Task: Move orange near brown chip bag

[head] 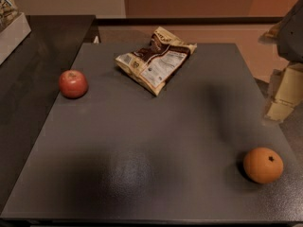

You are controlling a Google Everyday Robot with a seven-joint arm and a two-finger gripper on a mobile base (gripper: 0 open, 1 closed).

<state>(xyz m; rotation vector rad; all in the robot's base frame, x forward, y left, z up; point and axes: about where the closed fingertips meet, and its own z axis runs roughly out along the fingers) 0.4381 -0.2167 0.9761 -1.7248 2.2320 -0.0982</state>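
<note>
The orange (pixel 263 165) sits on the dark grey table (pixel 142 141) near its front right corner, with its dark star-shaped stem mark facing up. The brown chip bag (pixel 155 59) lies wrinkled at the back middle of the table, its white label panel up. My gripper (pixel 283 94) shows at the right edge of the view as a cream-coloured part under a grey arm piece. It is beyond the table's right edge, above and behind the orange, and apart from it. It holds nothing that I can see.
A red apple (pixel 73 83) sits near the table's left edge. A darker counter (pixel 33 65) adjoins the table on the left, with a white box (pixel 10 30) at the far left. A wall runs behind the table.
</note>
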